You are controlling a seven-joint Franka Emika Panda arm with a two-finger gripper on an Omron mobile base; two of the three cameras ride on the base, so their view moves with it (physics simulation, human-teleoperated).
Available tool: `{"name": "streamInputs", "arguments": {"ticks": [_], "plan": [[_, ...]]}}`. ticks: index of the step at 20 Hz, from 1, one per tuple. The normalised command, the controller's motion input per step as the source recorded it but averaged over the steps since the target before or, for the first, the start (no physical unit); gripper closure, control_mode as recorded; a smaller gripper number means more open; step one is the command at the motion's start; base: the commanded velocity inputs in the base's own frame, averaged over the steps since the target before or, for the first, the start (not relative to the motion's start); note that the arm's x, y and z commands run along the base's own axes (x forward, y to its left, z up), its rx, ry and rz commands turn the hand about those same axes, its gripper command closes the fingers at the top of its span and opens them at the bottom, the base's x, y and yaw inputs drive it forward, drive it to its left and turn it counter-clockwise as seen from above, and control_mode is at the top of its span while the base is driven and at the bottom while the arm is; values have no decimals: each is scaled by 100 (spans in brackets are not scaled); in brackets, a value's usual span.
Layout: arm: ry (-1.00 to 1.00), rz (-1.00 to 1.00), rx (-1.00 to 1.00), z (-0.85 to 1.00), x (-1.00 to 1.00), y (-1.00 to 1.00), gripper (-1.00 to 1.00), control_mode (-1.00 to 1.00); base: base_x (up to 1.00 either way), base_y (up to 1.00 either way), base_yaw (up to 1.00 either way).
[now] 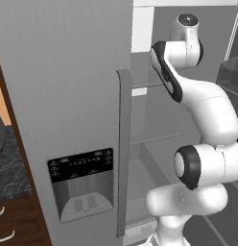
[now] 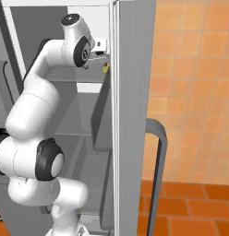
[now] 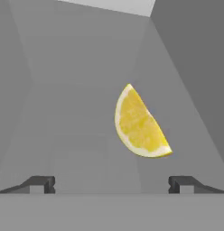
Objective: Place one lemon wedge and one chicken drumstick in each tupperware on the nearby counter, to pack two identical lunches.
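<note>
A pale yellow lemon wedge (image 3: 138, 124) lies on a grey fridge shelf just ahead of my gripper (image 3: 111, 184). The gripper is open, its two dark fingertips (image 3: 44, 184) spread wide with nothing between them. From the right base view the hand (image 2: 100, 46) reaches into the upper part of the open fridge, and the lemon wedge (image 2: 106, 67) sits just below and beyond it. A strip of the dark speckled counter (image 1: 8, 168) shows at the far left over wood drawers. The chicken drumsticks and both tupperware are out of view.
The closed grey fridge door (image 1: 68, 96), with its dispenser panel (image 1: 81, 182) and long handle (image 1: 123, 153), stands left of the arm. The other door's edge (image 2: 130, 115) and handle (image 2: 158, 175) stand to the right. Glass shelves (image 1: 159, 139) lie inside, and an orange tiled wall (image 2: 195, 83) stands behind.
</note>
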Motion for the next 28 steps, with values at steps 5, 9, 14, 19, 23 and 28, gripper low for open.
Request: {"name": "streamInputs", "arguments": {"ticks": [5,9,14,19,23,28], "plan": [[3,-2,0,-3,70,-17,-100,-100,0,0,0],[3,0,0,-48,51,-27,-100,-100,0,0,0],[-4,0,0,-48,43,-8,-100,-100,0,0,0],[4,0,0,-56,5,-4,-100,-100,0,0,0],[-11,-3,1,-74,-33,0,-100,-100,0,0,0],[-5,0,16,-92,-15,11,100,-100,0,0,0]]}}
